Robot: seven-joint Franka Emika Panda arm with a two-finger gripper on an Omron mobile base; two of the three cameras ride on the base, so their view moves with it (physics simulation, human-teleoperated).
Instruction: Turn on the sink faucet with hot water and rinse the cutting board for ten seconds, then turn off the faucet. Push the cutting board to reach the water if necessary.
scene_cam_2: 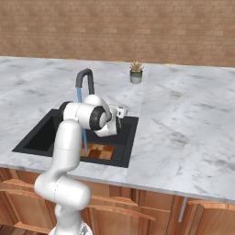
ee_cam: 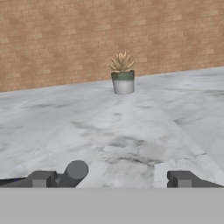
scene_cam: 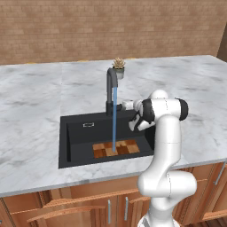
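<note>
Water (scene_cam: 114,119) falls from the sink faucet (scene_cam: 111,88) onto the cutting board (scene_cam: 116,148) in the sink (scene_cam: 75,133): rinsing stage (judged). Pincer (ee_cam: 109,178) stands open, empty, beside the faucet base. Next move: close the lever.

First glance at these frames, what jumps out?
The blue water falling from the sink faucet onto the checkered cutting board in the black sink. Next, the white arm's hand by the faucet's base, fingers apart, facing a small potted plant at the brick wall.
</note>
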